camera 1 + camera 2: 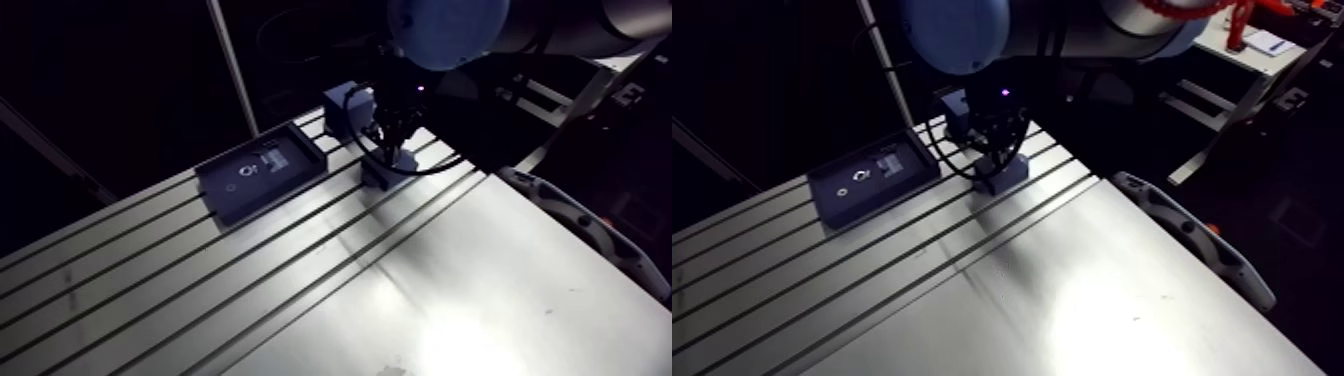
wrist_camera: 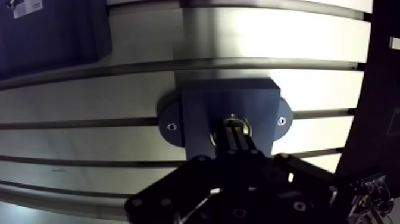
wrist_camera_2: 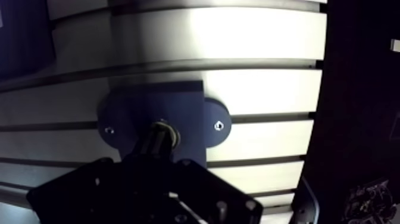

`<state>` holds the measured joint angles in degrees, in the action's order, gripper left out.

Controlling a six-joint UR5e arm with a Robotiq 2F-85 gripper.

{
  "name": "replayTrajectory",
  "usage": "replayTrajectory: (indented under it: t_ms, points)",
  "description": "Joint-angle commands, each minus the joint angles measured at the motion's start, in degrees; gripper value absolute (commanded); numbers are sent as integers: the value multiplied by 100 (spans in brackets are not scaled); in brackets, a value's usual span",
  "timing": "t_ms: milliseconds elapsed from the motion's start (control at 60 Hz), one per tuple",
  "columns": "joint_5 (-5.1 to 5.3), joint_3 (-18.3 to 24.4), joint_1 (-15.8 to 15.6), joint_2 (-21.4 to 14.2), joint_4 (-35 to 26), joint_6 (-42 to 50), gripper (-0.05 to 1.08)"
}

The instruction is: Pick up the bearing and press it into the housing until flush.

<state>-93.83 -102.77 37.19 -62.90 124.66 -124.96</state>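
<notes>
bearing (image 2: 239, 124): small metal ring sitting in the housing (image 2: 202, 104) bore, under the gripper (image 2: 233, 134), whose fingers look closed together, tips on it. likely rigid, dense, slippery; best gripped across its outer rim.

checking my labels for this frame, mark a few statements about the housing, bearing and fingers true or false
1. The housing sits on the slotted table, with a screw in each of its two side ears. True.
2. The fingers are spread wide apart. False: they are close together, with their tips at the bearing.
3. The bearing is at the middle of the housing's top face. True.
4. The housing lies inside the dark tray. False: the tray lies apart from it, elsewhere on the table.
</notes>
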Motion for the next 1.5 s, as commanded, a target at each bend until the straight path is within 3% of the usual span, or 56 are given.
replayTrajectory:
  t_ms: [17,467,750,783,800,817,833,850,1000,1150,1317,1500]
  points:
    - [1,-11,-1,2,20,1,106]
    - [19,-2,-9,-101,4,-7,106]
    - [-8,75,-18,-442,-257,-25,103]
    - [-16,84,-18,-483,-343,-25,97]
    - [-17,108,-26,-534,-453,-18,69]
    - [-17,108,-26,-534,-453,-18,69]
    - [-32,126,-27,-594,-634,-16,19]
    - [-41,144,-34,-655,-818,-16,2]
    - [-61,381,-27,-925,-1587,96,0]
    - [0,705,-89,-1409,-2171,407,0]
    - [36,1319,-789,-1553,-3001,1024,0]
    - [-15,1719,-1444,-1624,-3301,1682,0]
